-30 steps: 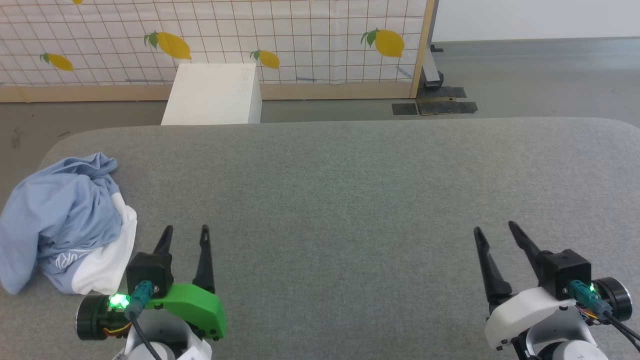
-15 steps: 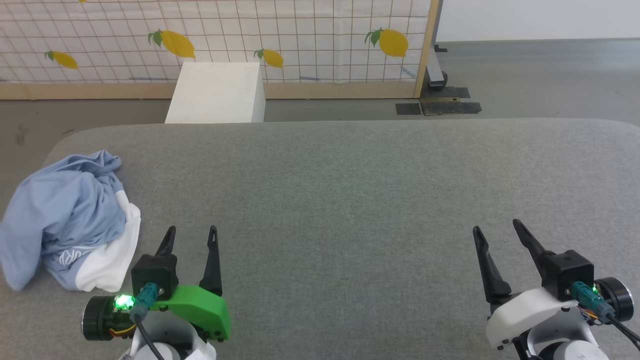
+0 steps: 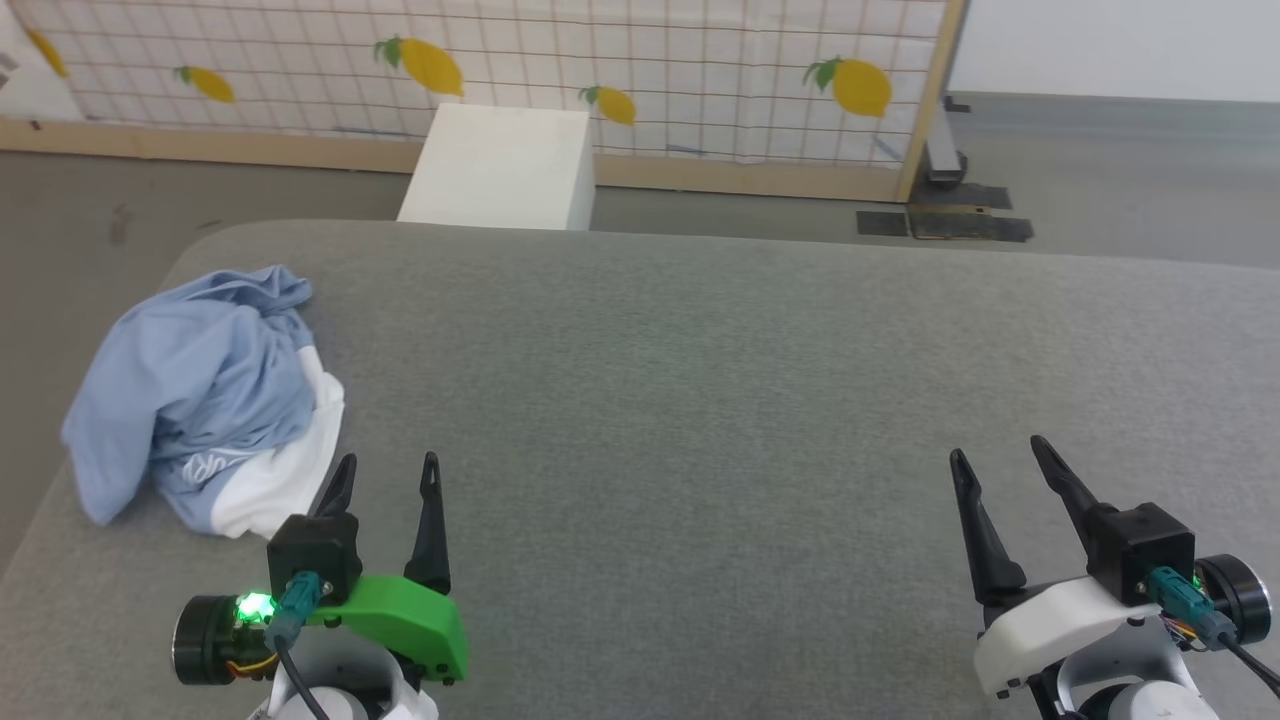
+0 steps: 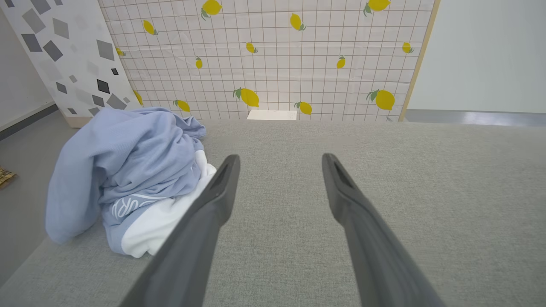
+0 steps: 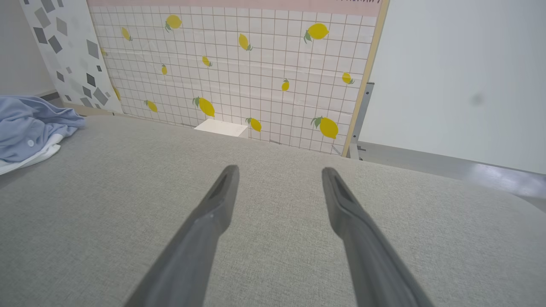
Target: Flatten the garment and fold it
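Observation:
The garment (image 3: 200,390), a light blue T-shirt with a white panel and white lettering, lies crumpled in a heap at the left end of the grey padded table (image 3: 700,380). In the left wrist view the garment (image 4: 128,170) sits just left of my fingers. My left gripper (image 3: 388,463) stands open and empty at the lower left, its left fingertip close to the heap's white edge. At the lower right my right gripper (image 3: 998,450) is open too, over bare table. The right wrist view catches the garment (image 5: 30,128) at its far left edge.
A white box (image 3: 500,165) stands on the floor behind the table's far edge. Behind it runs a lemon-patterned grid screen (image 3: 640,70) with a wooden frame. Grey floor (image 3: 80,220) lies beyond the table's left end and rounded far-left corner.
Both grippers have opened wider. The camera has turned left, so the garment and the box now sit further right in the head view; the garment itself lies as before.

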